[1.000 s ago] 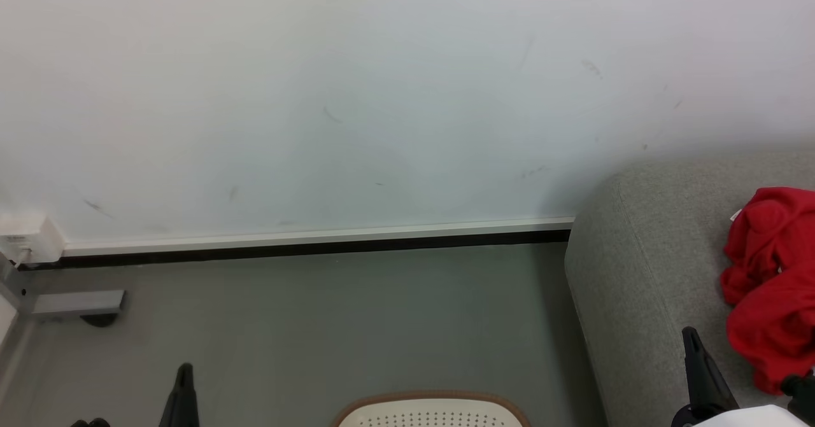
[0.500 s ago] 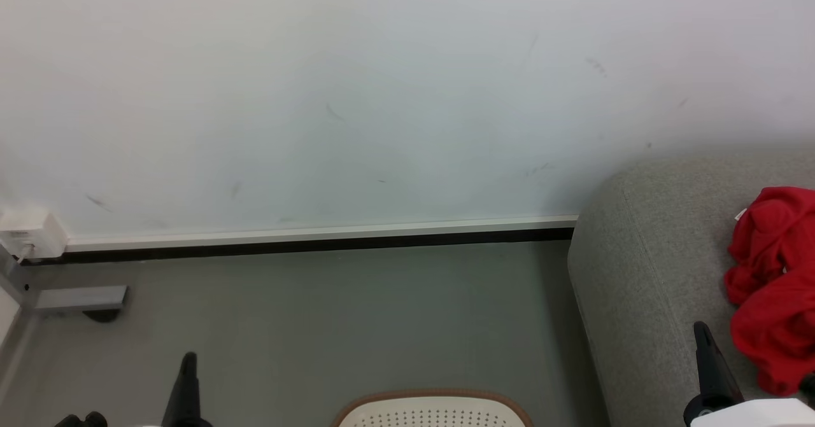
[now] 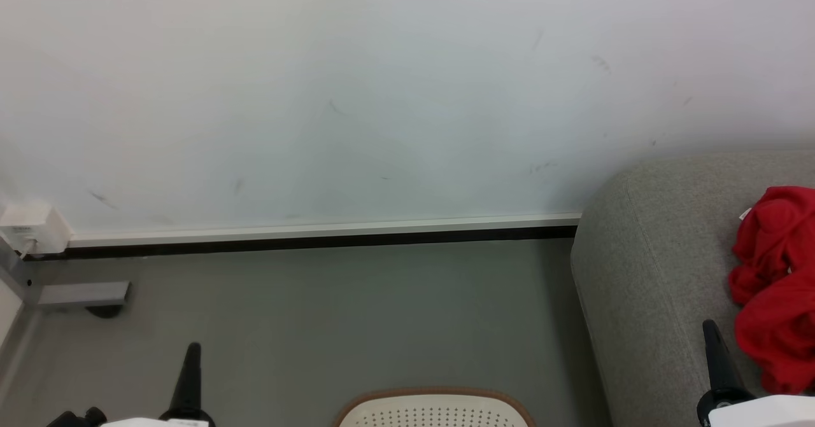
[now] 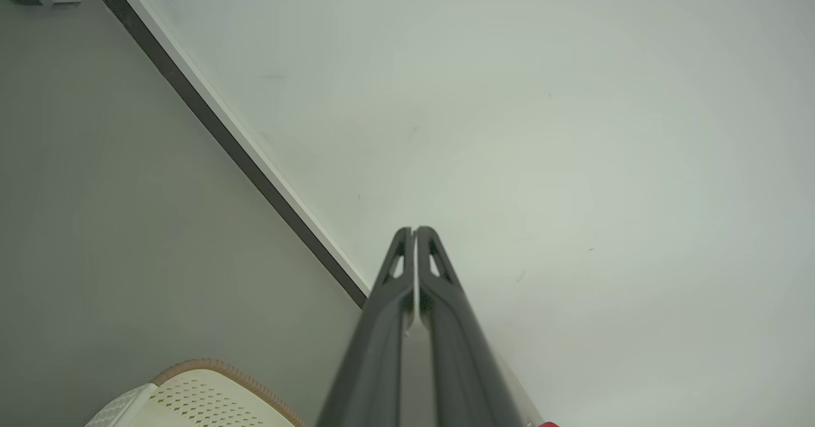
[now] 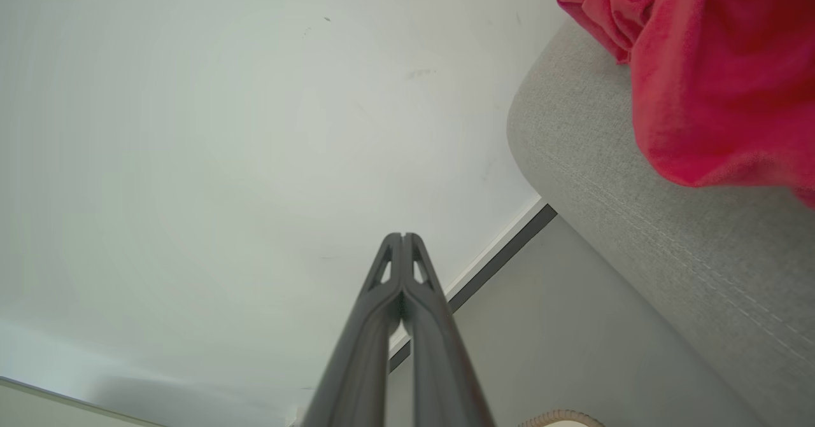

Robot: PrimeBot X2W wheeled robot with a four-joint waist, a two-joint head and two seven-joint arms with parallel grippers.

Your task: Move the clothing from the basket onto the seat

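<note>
At 6 o'clock in the head view, nearest the camera, the brown rim of the basket (image 3: 433,391) edged into frame, standing on the grey floor (image 3: 356,312). Its inside could not be seen. At 7 o'clock the left end effector (image 3: 193,349) pointed upward, its two dark fingers pressed together on nothing. At 5 o'clock the right end effector (image 3: 708,325) was likewise pressed together and empty, its tip in front of the seat (image 3: 637,274). The seat took up the 4 o'clock corner, its rounded end toward the floor. On it, at 3 o'clock, lay the clothing (image 3: 773,287), a crumpled red heap just beside the right end effector. Farther off, a dark-and-white baseboard (image 3: 318,235) ran beneath the pale wall (image 3: 382,96), with a small white box (image 3: 28,236) at 9 o'clock.
</note>
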